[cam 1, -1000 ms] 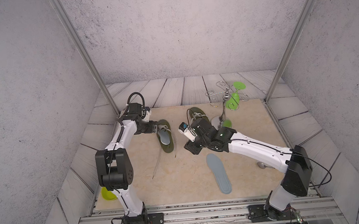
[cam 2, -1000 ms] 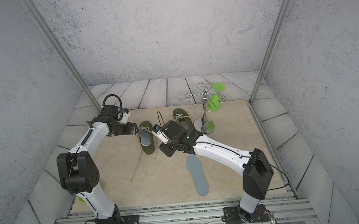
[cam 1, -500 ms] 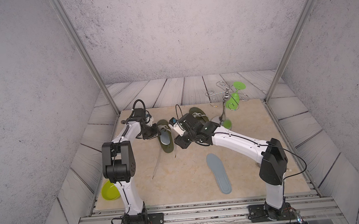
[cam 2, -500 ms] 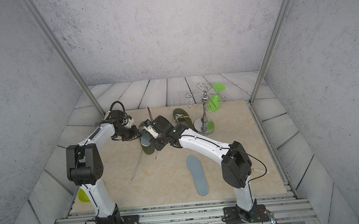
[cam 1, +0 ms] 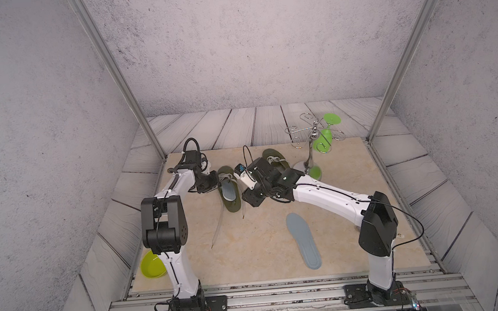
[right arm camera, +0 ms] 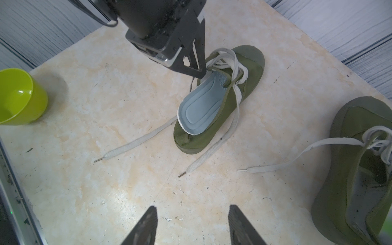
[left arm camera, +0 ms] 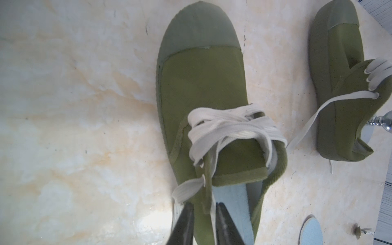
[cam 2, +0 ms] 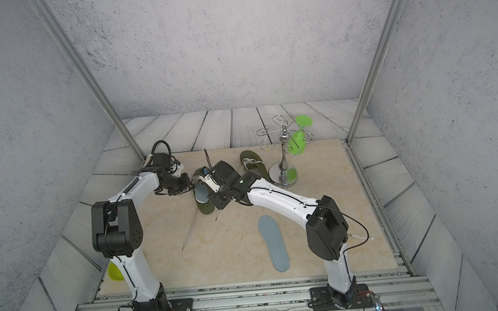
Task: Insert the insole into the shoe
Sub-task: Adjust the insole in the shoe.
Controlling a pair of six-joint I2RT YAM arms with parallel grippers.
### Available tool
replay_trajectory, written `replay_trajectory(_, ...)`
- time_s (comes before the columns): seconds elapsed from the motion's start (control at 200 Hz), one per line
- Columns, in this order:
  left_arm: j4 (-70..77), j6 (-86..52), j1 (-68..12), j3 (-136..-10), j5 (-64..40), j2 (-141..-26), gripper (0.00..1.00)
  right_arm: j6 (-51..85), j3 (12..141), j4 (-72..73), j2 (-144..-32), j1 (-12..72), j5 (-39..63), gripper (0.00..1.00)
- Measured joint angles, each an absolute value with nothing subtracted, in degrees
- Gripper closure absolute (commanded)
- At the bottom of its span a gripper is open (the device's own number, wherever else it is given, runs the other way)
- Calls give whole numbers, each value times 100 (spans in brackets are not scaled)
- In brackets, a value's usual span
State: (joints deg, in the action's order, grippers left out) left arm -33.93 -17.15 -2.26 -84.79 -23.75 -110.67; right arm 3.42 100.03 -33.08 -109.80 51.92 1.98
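The grey insole [right arm camera: 201,110] was about halfway into the olive shoe [right arm camera: 251,70]. Its front end was tucked under the tongue and laces, and its heel end rode up over the back rim instead of sitting flat inside. The shoe sat on the bench [cam 1: 249,253] toward the left side, with its white laces [right arm camera: 135,142] undone and trailing across the surface.

The left end effector [left arm camera: 204,214] had its jaws pinched nearly closed on the shoe's side edge, right by the eyelets. The right end effector [right arm camera: 193,222] hovered just beside the shoe with its jaws about half spread and nothing between them.

A second insole [cam 1: 304,240] lay flat nearer the front of the bench, well apart from the shoe. The other shoe [cam 1: 274,160] sat behind the right arm, near a chrome stand [cam 1: 310,160] with a green glass [cam 1: 322,138] hanging off it. A lime cup [right arm camera: 19,97] stood by the left arm's base.
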Motion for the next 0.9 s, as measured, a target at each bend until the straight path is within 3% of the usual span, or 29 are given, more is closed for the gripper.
replay_trajectory(0.31,-3175,-1826,-226,-8479,-2405,-11338,85,325,10003,-3345,-10980,5188,204,44)
replay_trajectory(0.43,-3159,-1833,-226,-8471,-2410,-11362,100,322,10040,-3369,-11006,5188,244,44)
replay_trajectory(0.901,-4152,-1337,-183,-8823,-2862,-11362,100,456,11181,-3463,-12245,5190,775,46)
